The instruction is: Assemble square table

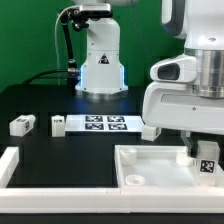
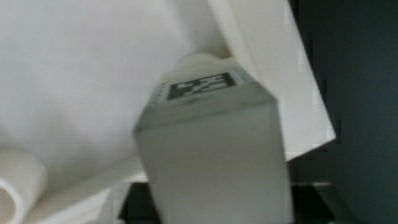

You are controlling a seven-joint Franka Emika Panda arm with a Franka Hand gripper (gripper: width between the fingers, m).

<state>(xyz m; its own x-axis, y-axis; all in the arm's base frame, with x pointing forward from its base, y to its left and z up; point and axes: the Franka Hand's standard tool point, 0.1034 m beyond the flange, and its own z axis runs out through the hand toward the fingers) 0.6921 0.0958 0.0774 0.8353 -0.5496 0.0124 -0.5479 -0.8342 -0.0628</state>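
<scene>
Your black tabletop surface (image 1: 70,150) sits before a green backdrop (image 1: 30,40), with the arm's white base (image 1: 100,65) at the far side. The square table slab (image 1: 150,172) lies near, on the exterior view's right. At its right end the gripper (image 1: 200,158) has its fingers pressed against the sides of a tagged leg block (image 1: 207,166); the wrist view shows that block filling the gap. Two more legs, one (image 1: 22,125) and the other (image 1: 57,125), rest on the left, well apart from the slab. The marker board (image 1: 104,123) lies mid-table, and the white rail (image 1: 20,165) lies near left.
</scene>
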